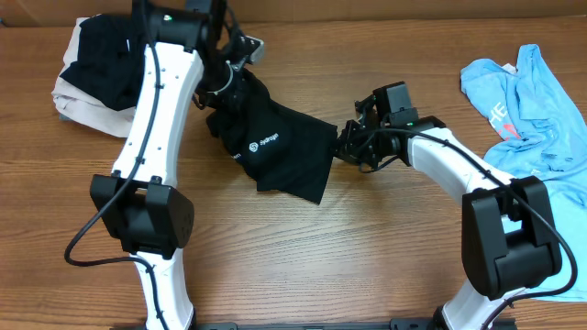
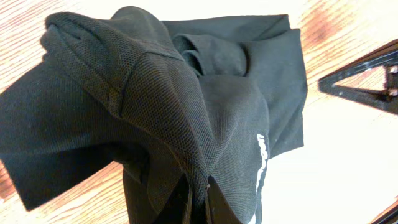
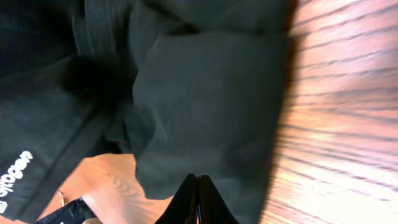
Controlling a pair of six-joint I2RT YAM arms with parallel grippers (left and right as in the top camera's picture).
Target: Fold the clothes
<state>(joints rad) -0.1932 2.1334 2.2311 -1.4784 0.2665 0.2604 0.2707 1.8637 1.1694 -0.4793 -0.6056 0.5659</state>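
You have the black mesh polo shirt (image 1: 275, 147) with a small white logo crumpled and partly lifted off the wooden bench (image 1: 348, 266), around the middle and a little toward the far edge. Your left jaws are pinched together on a bunched fold at its far left part. Your right jaws are pressed together on its right edge. A light blue T-shirt (image 1: 523, 101) lies at the far right corner, and a heap of black and beige clothes (image 1: 92, 69) at the far left corner.
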